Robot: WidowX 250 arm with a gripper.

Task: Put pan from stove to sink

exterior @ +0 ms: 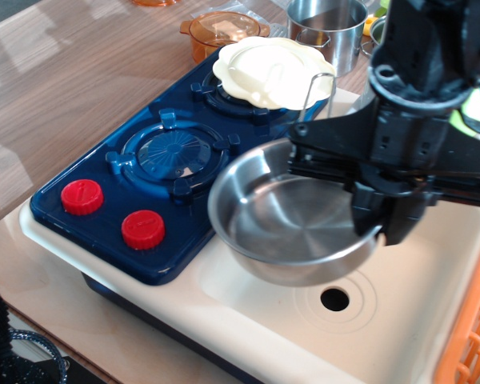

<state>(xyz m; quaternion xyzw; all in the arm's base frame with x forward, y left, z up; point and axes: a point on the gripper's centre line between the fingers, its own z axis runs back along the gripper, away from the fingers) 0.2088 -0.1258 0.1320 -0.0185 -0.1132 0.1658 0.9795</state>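
Note:
The shiny steel pan point(284, 220) hangs tilted in the air over the left half of the cream sink point(432, 308), above and left of the black drain hole point(334, 299). Its thin wire loop handle point(314, 92) sticks up at the back. My black gripper point(382, 218) is shut on the pan's right rim, one finger inside and one outside. The dark blue stove point(116, 204) lies to the left, its front burner point(176, 152) bare, with two red knobs point(82, 196) at its front edge.
A cream scalloped plate point(264, 68) sits on the stove's back burner. An orange lidded pot point(222, 30) and a taller steel pot point(326, 28) stand behind. An orange basket point(472, 328) borders the sink's right side. The faucet is hidden behind my arm.

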